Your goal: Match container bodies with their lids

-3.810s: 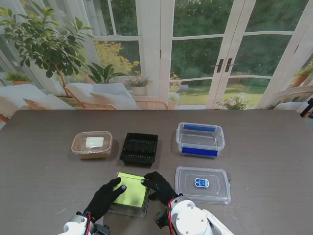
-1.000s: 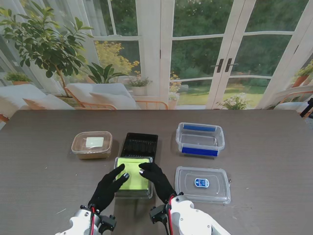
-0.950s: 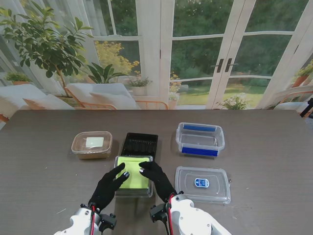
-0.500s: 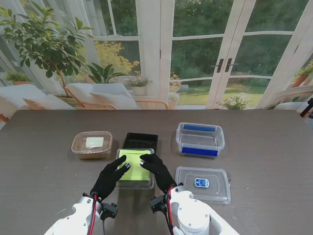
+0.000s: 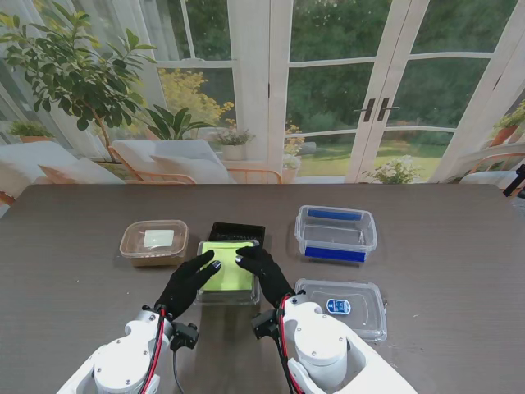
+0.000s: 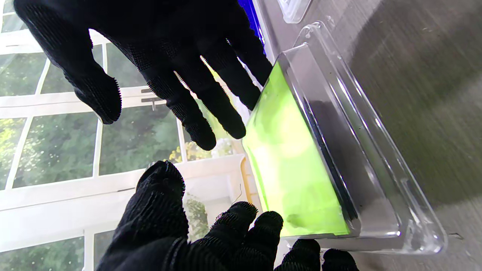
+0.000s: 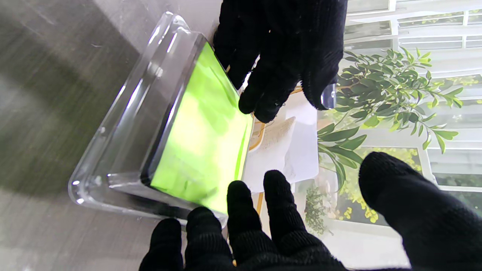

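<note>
From the stand, the left hand (image 5: 190,281) and right hand (image 5: 261,270) clasp the green-topped clear lid (image 5: 227,264) between them, half over the black tray (image 5: 238,232) midway along the table (image 5: 459,271). In the left wrist view the lid (image 6: 301,158) is tilted, fingers (image 6: 211,105) spread along its edge. The right wrist view shows the same lid (image 7: 196,128), so I'd level it, square the corners, then lower evenly.
</note>
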Action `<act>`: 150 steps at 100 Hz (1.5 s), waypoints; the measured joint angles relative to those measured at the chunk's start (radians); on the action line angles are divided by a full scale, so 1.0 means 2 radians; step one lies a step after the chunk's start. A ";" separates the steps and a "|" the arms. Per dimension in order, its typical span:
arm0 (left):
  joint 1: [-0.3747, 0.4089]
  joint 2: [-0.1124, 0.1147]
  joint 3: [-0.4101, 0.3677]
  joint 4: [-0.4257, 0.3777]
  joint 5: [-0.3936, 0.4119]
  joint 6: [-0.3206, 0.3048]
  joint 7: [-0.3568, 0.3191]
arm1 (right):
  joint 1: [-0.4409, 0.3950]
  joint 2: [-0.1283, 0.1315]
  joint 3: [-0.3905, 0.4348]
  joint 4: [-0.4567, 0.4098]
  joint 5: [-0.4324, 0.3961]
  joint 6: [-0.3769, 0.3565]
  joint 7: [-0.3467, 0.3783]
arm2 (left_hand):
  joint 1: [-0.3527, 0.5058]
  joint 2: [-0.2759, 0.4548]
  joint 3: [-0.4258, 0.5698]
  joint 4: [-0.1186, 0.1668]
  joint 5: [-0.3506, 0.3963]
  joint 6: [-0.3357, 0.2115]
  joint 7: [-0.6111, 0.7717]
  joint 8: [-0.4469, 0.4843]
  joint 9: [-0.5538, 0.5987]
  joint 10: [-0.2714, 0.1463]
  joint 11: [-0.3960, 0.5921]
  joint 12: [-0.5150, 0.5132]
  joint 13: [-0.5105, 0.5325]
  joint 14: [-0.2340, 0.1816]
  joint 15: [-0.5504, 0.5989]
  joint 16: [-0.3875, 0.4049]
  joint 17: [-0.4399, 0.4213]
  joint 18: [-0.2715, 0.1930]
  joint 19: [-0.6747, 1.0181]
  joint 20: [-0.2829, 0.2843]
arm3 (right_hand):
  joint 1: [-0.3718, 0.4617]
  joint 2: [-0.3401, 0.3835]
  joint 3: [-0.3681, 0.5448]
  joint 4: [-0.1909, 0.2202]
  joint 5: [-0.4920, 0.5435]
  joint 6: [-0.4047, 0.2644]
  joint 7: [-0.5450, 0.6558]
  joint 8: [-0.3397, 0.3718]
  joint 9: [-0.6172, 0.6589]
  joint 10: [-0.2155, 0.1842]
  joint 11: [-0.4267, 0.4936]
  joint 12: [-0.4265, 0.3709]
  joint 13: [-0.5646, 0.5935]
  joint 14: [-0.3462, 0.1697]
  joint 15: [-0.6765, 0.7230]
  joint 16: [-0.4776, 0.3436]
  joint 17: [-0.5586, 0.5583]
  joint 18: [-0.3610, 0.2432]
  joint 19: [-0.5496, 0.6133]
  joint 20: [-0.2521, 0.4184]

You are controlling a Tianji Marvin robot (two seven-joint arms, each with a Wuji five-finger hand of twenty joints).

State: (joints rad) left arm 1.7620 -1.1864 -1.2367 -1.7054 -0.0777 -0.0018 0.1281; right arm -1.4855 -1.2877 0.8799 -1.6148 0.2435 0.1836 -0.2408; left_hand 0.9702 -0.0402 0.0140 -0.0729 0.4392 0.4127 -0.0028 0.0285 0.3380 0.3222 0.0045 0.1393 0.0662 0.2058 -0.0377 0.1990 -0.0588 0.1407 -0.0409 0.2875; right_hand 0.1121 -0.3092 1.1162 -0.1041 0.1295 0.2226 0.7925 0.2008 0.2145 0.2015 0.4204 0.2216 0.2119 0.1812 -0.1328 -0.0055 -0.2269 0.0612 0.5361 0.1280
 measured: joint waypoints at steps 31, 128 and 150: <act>-0.029 -0.001 0.002 0.011 -0.007 0.025 -0.006 | 0.031 -0.007 -0.005 0.021 0.016 0.006 0.002 | 0.000 0.000 0.000 0.000 0.000 0.000 0.000 0.000 0.000 0.000 0.000 0.000 0.000 0.000 0.000 0.000 0.000 0.000 0.000 0.000 | 0.000 0.000 0.000 0.000 0.000 0.000 0.000 0.000 0.000 0.000 0.000 0.000 0.000 0.000 0.000 0.000 -0.002 0.000 0.000 0.000; -0.149 -0.007 0.027 0.099 -0.044 0.062 -0.042 | 0.110 -0.028 -0.010 0.100 0.043 0.019 0.005 | 0.000 0.000 0.000 0.000 0.000 0.000 0.000 0.000 0.000 0.000 0.000 0.000 0.000 0.000 0.000 0.001 0.000 0.000 0.000 0.000 | 0.000 0.000 0.000 0.000 0.000 0.000 0.000 0.000 0.000 -0.001 0.000 0.000 0.000 0.000 0.000 0.000 0.002 0.000 0.000 0.000; -0.173 -0.009 0.038 0.121 -0.051 0.066 -0.048 | 0.120 -0.031 -0.007 0.121 0.052 0.019 0.007 | 0.000 0.000 0.000 0.000 0.004 0.000 0.000 0.000 0.000 0.000 0.000 0.000 0.000 0.000 0.001 0.005 0.000 0.000 0.000 0.000 | 0.000 0.000 0.000 0.000 0.000 0.000 -0.002 0.000 0.000 -0.001 0.000 0.000 0.000 0.000 0.000 0.000 0.003 0.000 0.000 0.000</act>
State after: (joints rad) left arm 1.4164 -1.2052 -1.1601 -1.4629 -0.1792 0.1311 0.0315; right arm -1.2456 -1.3501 0.8654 -1.3721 0.3468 0.2223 -0.2262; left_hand 0.9702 -0.0402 0.0139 -0.0729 0.4467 0.4127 -0.0028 0.0290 0.3382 0.3222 0.0046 0.1394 0.0667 0.2068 -0.0349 0.2090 -0.0582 0.1408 -0.0404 0.2882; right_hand 0.1121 -0.3092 1.1162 -0.1041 0.1297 0.2225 0.7895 0.2011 0.2146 0.1997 0.4204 0.2217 0.2119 0.1812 -0.1327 -0.0055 -0.2208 0.0612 0.5361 0.1290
